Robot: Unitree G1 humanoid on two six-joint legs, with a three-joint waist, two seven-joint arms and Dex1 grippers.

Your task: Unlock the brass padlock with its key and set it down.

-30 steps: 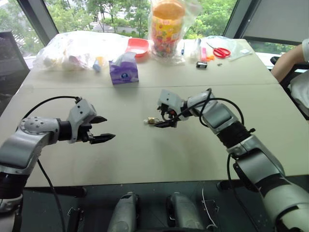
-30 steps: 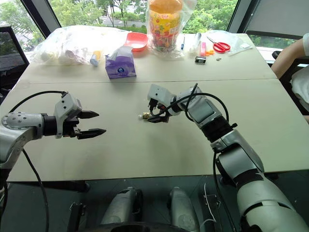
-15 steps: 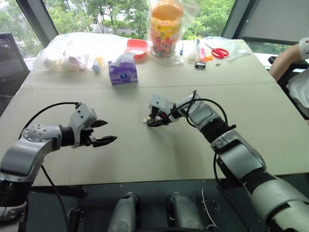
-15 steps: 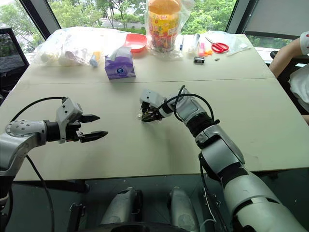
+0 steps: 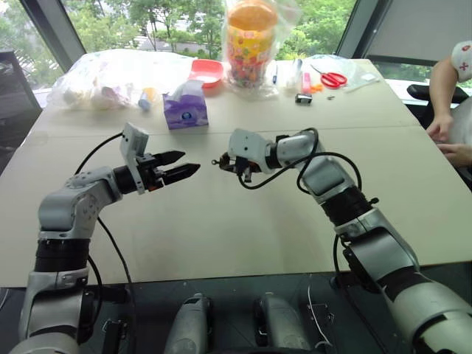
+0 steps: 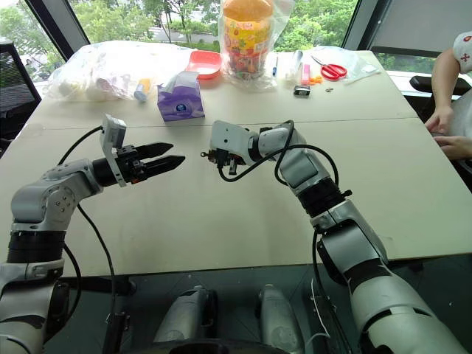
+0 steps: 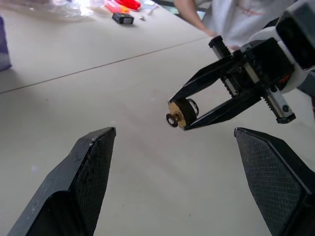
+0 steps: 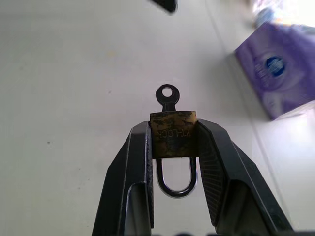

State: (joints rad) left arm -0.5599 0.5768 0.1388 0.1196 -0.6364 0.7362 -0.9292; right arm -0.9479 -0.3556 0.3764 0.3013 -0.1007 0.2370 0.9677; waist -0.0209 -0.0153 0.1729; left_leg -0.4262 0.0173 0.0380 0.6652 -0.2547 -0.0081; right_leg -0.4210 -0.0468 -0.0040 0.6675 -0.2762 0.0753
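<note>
The padlock (image 8: 173,133) is off the table (image 5: 221,228) now, pinched by its brass sides between the two fingers of the right gripper (image 8: 173,142), which has shut on it. A second ago it lay on the tabletop with that gripper's fingers spread around it; since then they have closed and the arm has lifted it clear. The key (image 8: 168,96) sticks out of the lock's end beyond the fingertips, its round bow pointing away from the gripper, while the silver shackle (image 8: 175,179) loops back between the fingers toward the wrist. Stamped letters run across the brass face and seem to end in "LOCK"; I cannot make out the rest.

The left gripper (image 5: 181,165) has also come up and swung in toward the middle. It hovers just short of the lock, fingers wide apart and holding nothing, aimed at the key end. Earlier it hung lower and further out to the left.

At the far side of the table sit a purple tissue box (image 5: 185,110) with a round blue logo I cannot read, a red bowl (image 5: 208,71), a big jar (image 5: 251,44) of colourful sweets and red scissors (image 5: 335,79). A person's arm (image 5: 446,88) is at the right edge.
</note>
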